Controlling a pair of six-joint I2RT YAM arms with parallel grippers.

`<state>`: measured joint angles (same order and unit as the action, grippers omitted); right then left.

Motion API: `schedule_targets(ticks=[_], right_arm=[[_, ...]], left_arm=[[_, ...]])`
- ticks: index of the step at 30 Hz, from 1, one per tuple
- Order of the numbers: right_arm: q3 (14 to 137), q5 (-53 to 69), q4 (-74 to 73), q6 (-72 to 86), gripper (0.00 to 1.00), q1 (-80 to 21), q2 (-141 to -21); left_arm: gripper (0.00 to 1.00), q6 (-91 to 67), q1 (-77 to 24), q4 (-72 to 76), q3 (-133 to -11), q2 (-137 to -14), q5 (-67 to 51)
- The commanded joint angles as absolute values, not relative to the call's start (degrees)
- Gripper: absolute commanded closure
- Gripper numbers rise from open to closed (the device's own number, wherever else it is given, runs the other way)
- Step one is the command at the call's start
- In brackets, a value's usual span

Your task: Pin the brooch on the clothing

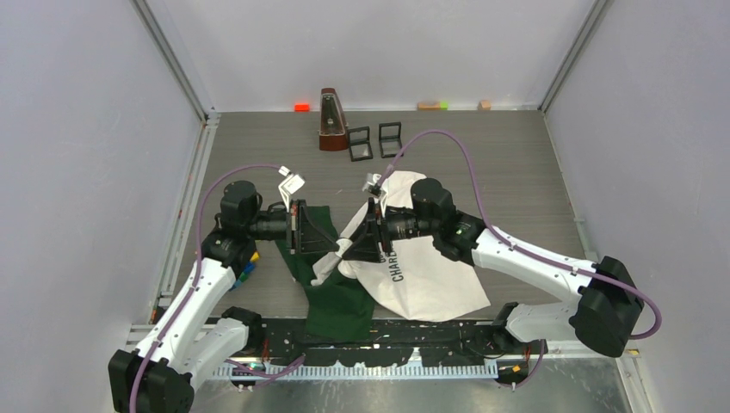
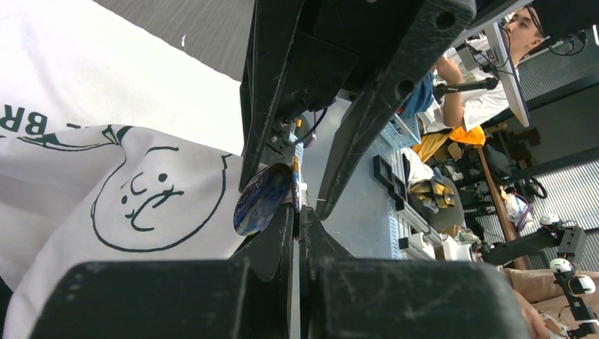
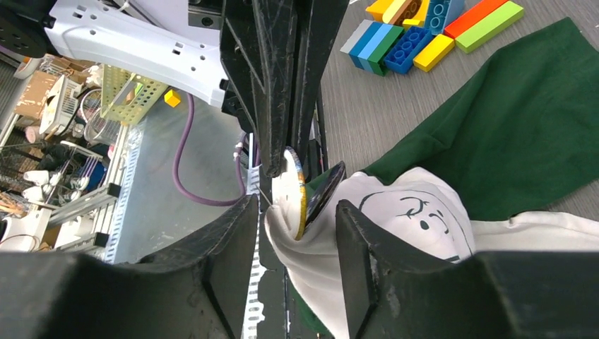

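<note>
The clothing (image 1: 422, 284), a white T-shirt with green sleeves and a cartoon face (image 2: 141, 198), lies crumpled mid-table. A fold of it is lifted between the two arms. The brooch (image 2: 261, 201), a round blue-swirled disc with a white back (image 3: 288, 191), is pressed against that fold. My left gripper (image 2: 297, 208) is shut on the brooch's edge. My right gripper (image 3: 297, 208) faces it, tips almost touching in the top view (image 1: 355, 249). It stands open around the white fold and the brooch, with a gap on its left side. A thin pin tip sticks out beside the cloth.
Coloured toy bricks (image 3: 424, 35) lie on the table beyond the green sleeve, by the left arm (image 1: 248, 267). A wooden metronome (image 1: 331, 120) and two small black frames (image 1: 374, 142) stand at the back. Grey walls close in both sides.
</note>
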<state>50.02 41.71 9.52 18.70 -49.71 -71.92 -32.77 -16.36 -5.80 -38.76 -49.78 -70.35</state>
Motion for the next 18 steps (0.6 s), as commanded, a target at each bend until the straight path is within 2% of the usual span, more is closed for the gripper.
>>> schedule_targets(ticks=[1,10,18], right_arm=[[51.39,39.76,13.02,19.57,0.55,-50.02,-71.99],[52.31,38.5,13.57,23.12,0.76,-50.01,-73.9],[51.25,35.22,16.63,28.14,0.86,-49.95,-74.77]], left_arm=[[1.0,-33.8,-16.08,-2.77,-40.61,-49.5,-72.73],[1.0,-34.0,-16.08,-2.72,-40.61,-49.2,-73.08],[1.0,-34.15,-16.08,-2.73,-40.43,-48.41,-72.7]])
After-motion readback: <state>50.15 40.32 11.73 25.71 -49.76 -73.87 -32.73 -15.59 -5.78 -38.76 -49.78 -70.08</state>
